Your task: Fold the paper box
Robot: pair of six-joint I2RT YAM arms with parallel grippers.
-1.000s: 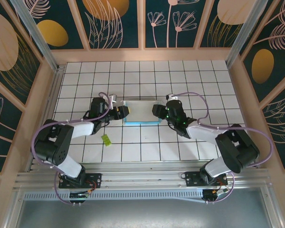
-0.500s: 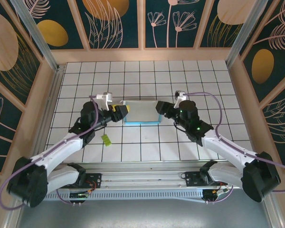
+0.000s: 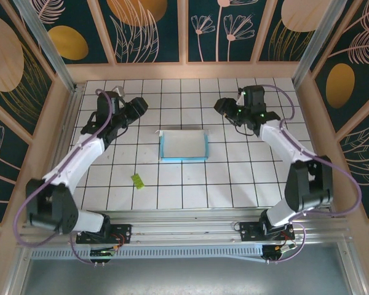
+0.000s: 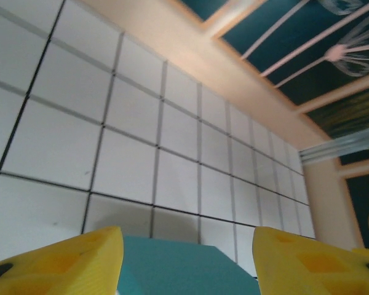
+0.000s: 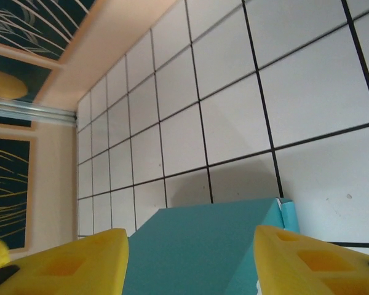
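The box [image 3: 183,145] lies in the middle of the table [image 3: 252,178], square to the tile lines. Its inside is pale grey, with thin teal edges standing along its 9, 6 and 3 o'clock sides (the 12 o'clock edge looks white and low). Nothing touches it.

The left gripper [image 3: 140,107] hangs at about 10 o'clock from the box, well apart from it, jaws spread with nothing between them. In its wrist view the yellow fingers [image 4: 55,264] sit at the bottom corners, with a teal face of the box low between them and bare tiles beyond. The right gripper [image 3: 220,106] mirrors it at about 2 o'clock, also well apart from the box, jaws spread and empty. Its wrist view shows a teal face ending in a sharp corner, with a lighter strip just beside that corner.

A small yellow-green scrap [image 3: 137,179] lies at 7 o'clock from the box, apart from it. Bare tiles ring the box on every side, widest toward 3 and 9 o'clock.
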